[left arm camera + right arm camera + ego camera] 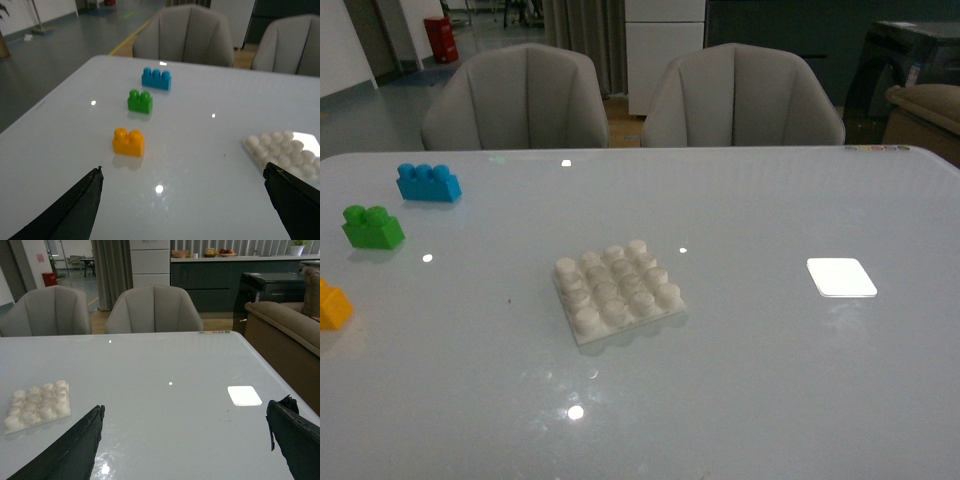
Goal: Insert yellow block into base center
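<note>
Nothing of the task is done yet: the block is not held and the base is bare.
Front view: the yellow block (332, 305) sits half cut off at the left border, well apart from the base (618, 290); no arm shows. Left wrist view: the left gripper (182, 172) has its jaws wide apart and empty, and the whole block lies ahead of it. Right wrist view: the right gripper (186, 410) is equally spread and empty, and the block is absent there.
</note>
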